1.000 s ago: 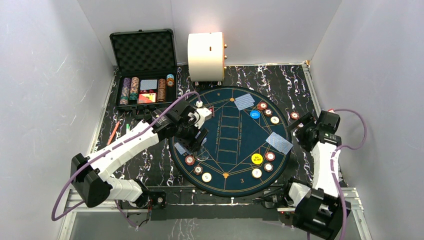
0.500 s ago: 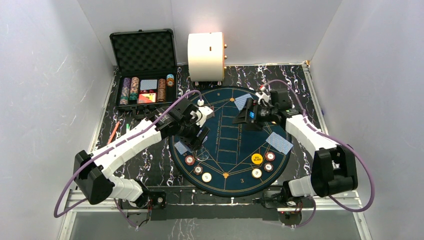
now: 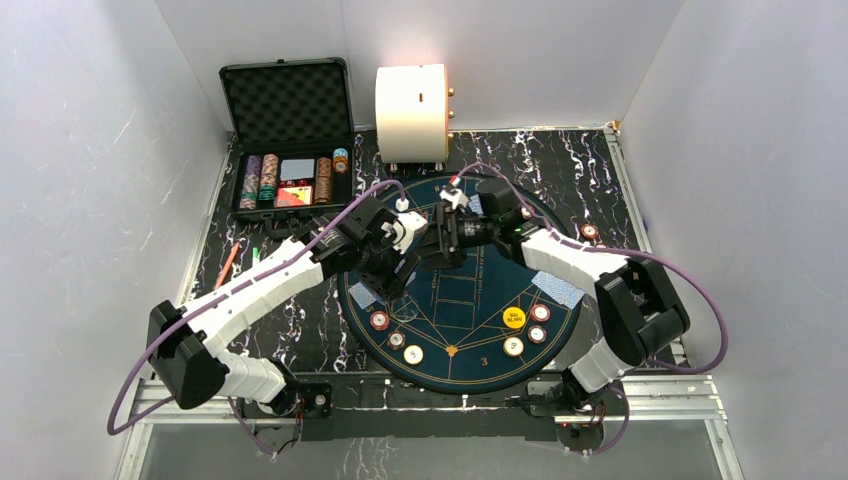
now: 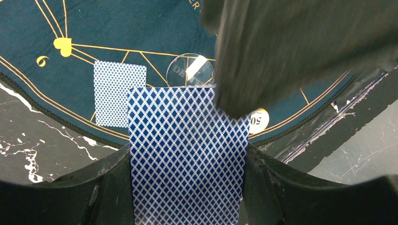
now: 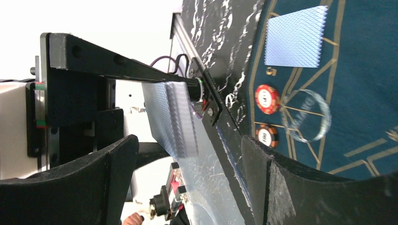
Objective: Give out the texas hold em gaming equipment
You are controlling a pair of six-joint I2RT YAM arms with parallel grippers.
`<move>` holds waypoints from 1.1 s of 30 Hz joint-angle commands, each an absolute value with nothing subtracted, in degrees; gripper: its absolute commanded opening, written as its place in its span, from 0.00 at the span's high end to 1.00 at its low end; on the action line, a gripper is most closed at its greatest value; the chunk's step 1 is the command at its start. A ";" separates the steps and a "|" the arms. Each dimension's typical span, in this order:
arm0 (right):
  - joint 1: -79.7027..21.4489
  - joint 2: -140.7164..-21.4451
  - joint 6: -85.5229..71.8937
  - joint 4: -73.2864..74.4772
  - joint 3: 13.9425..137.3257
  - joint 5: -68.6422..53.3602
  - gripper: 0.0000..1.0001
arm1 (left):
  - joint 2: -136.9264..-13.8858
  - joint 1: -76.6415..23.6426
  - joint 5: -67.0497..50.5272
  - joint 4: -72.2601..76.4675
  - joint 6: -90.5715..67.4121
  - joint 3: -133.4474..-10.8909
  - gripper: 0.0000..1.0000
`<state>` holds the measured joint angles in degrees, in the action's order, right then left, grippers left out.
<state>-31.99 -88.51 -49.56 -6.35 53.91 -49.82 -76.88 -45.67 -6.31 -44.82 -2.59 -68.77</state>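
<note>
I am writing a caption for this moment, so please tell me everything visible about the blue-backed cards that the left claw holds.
The blue-backed cards show a dark blue diamond lattice with a thin white border and look like thin card. Edge-on, from the right wrist, they appear as a thin stack, not one card. The left claw is shut on their long sides, holding them above the teal felt mat. The open right claw straddles their free end, with no clear grip.

2 arms. Item 1, left arm (image 3: 260,290): forearm reaching right, left gripper (image 4: 187,161) tipped down, fingers clamped on a stack of cards. Item 2, right arm (image 3: 565,258): stretched left, right gripper (image 3: 440,240) facing the other, fingers (image 5: 108,173) spread wide.
</note>
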 commanded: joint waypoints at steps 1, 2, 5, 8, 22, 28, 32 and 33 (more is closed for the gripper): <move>-37.10 -90.51 -55.00 -16.36 57.99 -50.46 0.12 | -74.27 -46.28 -6.26 -44.00 -3.08 -70.57 1.00; -37.98 -91.09 -55.14 -16.43 58.41 -50.19 0.12 | -74.19 -46.39 -6.32 -43.95 -3.10 -70.57 1.00; -39.89 -92.59 -55.43 -16.58 59.19 -49.31 0.14 | -73.82 -46.51 -6.28 -43.89 -3.03 -70.58 1.00; -40.96 -93.81 -55.75 -16.49 59.48 -48.57 0.22 | -73.17 -46.58 -6.31 -43.61 -2.96 -70.57 1.00; -40.33 -92.60 -50.56 -7.77 59.85 -44.91 0.41 | -71.89 -46.58 -6.75 -43.24 -2.74 -70.31 1.00; -39.62 -91.60 -47.30 -4.04 61.14 -43.44 0.42 | -72.37 -46.65 -7.05 -43.07 -2.78 -70.09 1.00; -38.79 -91.12 -46.93 -3.45 61.30 -43.78 0.43 | -72.25 -46.57 -7.21 -42.80 -2.81 -70.00 1.00; -38.81 -91.13 -46.81 -3.27 61.39 -43.96 0.43 | -72.31 -46.56 -7.14 -42.80 -2.73 -69.99 1.00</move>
